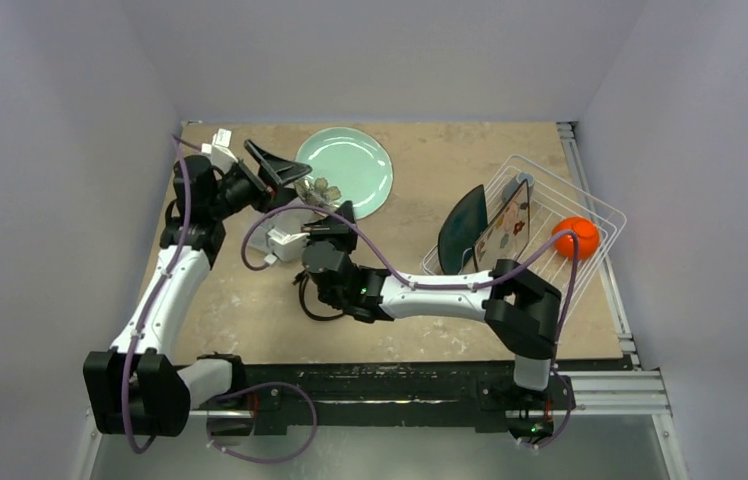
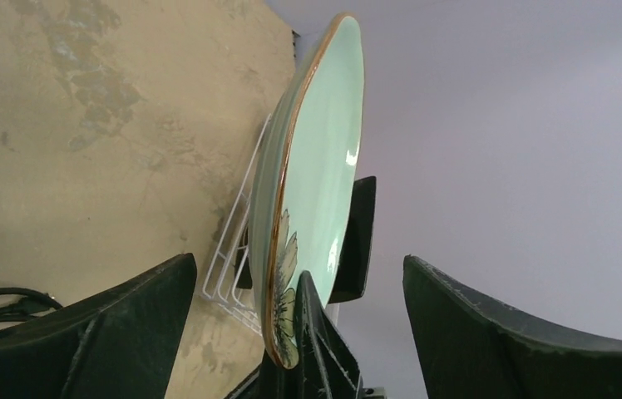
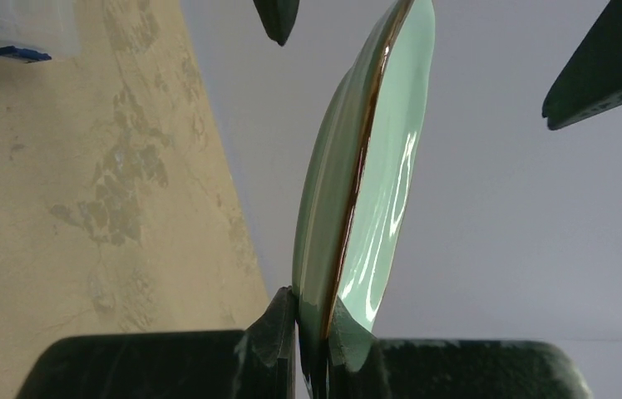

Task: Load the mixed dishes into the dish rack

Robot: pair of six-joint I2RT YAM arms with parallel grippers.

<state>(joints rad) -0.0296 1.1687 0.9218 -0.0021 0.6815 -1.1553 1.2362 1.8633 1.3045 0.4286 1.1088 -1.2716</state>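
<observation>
The pale mint round plate (image 1: 348, 168) is held up near the back left, edge-on in both wrist views (image 2: 316, 158) (image 3: 374, 166). My right gripper (image 1: 327, 213) is shut on its near rim (image 3: 314, 320). My left gripper (image 1: 283, 168) is open, its jaws standing either side of the plate's left rim (image 2: 298, 266) without touching it. The white wire dish rack (image 1: 590, 205) at the right holds the dark teal plate (image 1: 464, 230) and the patterned plate (image 1: 506, 228) upright, and the orange bowl (image 1: 576, 237). The mug is at the back of the rack.
A clear plastic box (image 1: 280, 240) sits under the right wrist, with a black coiled cable (image 1: 312, 303) nearer me. The rack's wires (image 2: 229, 266) show behind the plate in the left wrist view. Walls close in the table on three sides.
</observation>
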